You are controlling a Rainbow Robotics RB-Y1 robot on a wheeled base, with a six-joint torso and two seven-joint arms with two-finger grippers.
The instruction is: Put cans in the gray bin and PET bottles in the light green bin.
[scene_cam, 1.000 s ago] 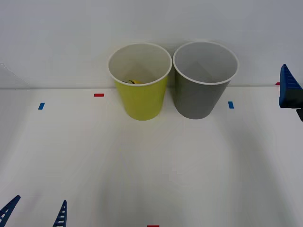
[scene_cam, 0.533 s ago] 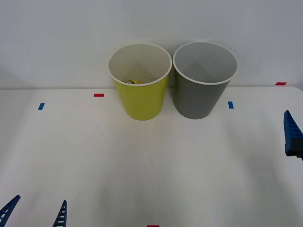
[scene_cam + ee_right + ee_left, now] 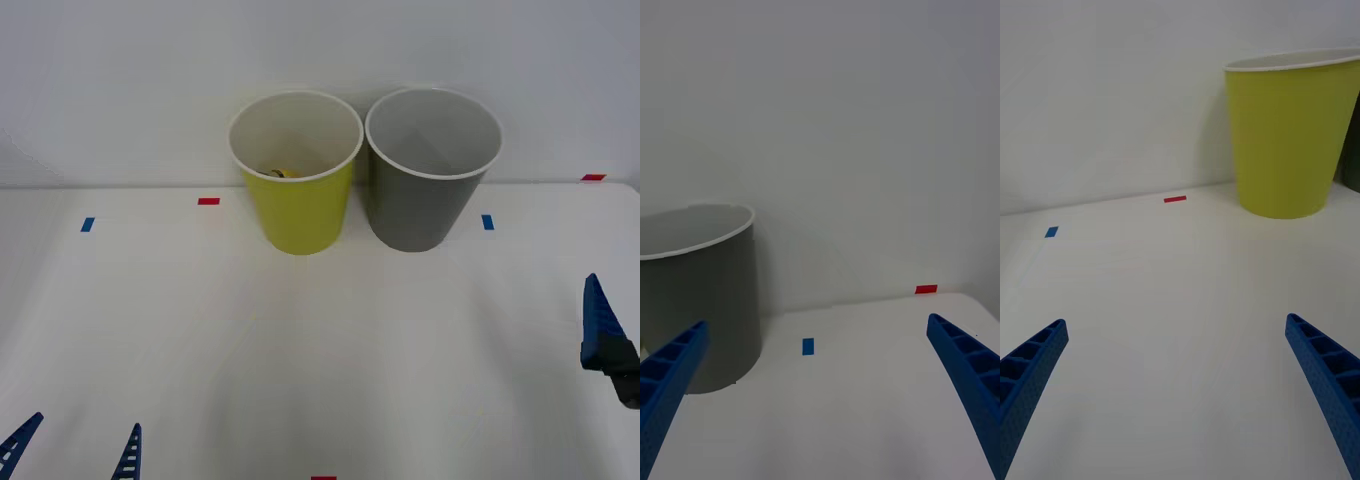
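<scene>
White tabletop (image 3: pixel 300 340), backed by a plain white wall (image 3: pixel 150 70). Tape markers on the tabletop: two small red (image 3: pixel 208 201) (image 3: pixel 592 177) and two blue (image 3: pixel 87 224) (image 3: pixel 487 221) along the far edge. One red marker (image 3: pixel 322 478) at the near edge, centre.

No words, brand names or numbers can be read on anything here. The light green bin (image 3: pixel 296 205) and the gray bin (image 3: pixel 420 205) have plain, unprinted walls. A sliver of yellow (image 3: pixel 281 172) shows inside the light green bin at about 7 o'clock of its mouth, too small to make out any print. The small red and blue tape marks (image 3: pixel 208 201) on the table (image 3: pixel 320 350) are blank patches with nothing written on them.
</scene>
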